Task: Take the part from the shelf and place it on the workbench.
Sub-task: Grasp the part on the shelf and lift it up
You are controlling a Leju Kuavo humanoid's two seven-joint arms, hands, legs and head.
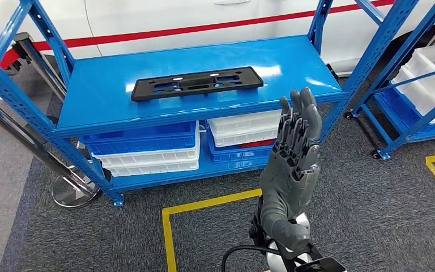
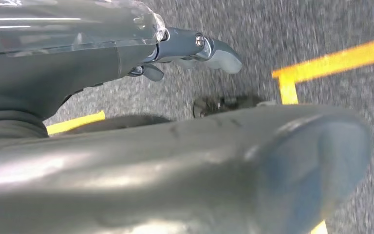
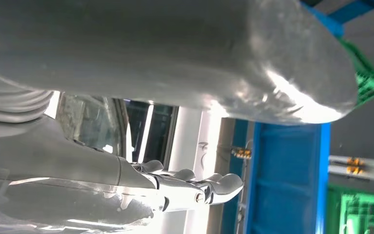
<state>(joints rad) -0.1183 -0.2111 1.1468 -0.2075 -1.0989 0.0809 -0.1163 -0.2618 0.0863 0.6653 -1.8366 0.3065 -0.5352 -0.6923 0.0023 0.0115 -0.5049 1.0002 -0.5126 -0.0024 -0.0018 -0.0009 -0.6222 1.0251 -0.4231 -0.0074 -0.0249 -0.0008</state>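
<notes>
One black part (image 1: 197, 83) lies flat on the blue shelf (image 1: 107, 96), long axis running 9 to 3, at 11 o'clock from the raised right hand (image 1: 295, 148), fingers straight, empty.

Factory or car-workshop floor. Blue perforated-steel shelving rack (image 1: 204, 73) holds stacked blue and white plastic parts bins (image 1: 147, 150) on its lower level; a second blue rack (image 1: 425, 79) with white bins stands beside it. Grey industrial carpet with yellow floor-marking tape (image 1: 204, 204). White car body and red barrier belt behind the racks.
</notes>
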